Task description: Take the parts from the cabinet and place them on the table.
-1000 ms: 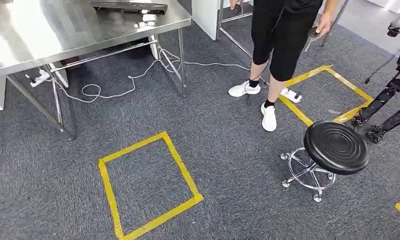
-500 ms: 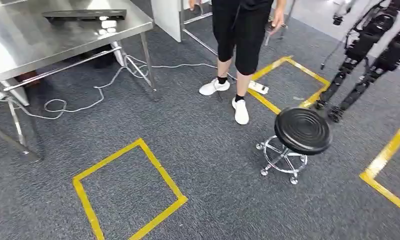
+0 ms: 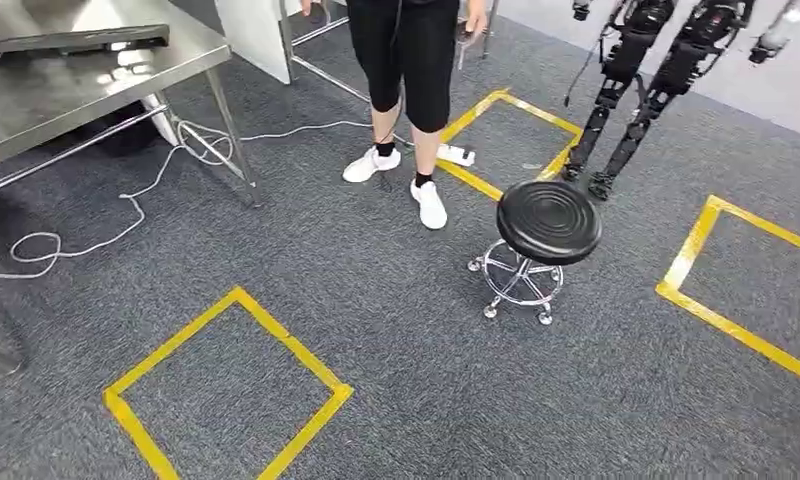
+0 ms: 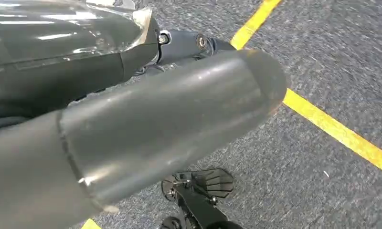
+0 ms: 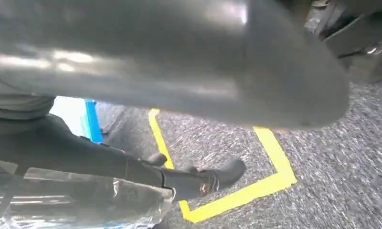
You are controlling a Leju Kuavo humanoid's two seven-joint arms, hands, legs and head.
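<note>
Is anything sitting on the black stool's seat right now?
No, the head view shows the black stool with a bare round seat, nothing resting on it.

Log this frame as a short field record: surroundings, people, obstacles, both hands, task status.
surroundings: grey carpet floor with yellow tape squares; stainless steel table at the far left
people: one person in black shorts and white sneakers standing beyond the stool
obstacles: round black stool on a chrome wheeled base; white cable looped on the floor by the table
left hand: large grey thumb close to camera, grip unclear
right hand: blurred, grip unclear
task status: no parts or cabinet visible
</note>
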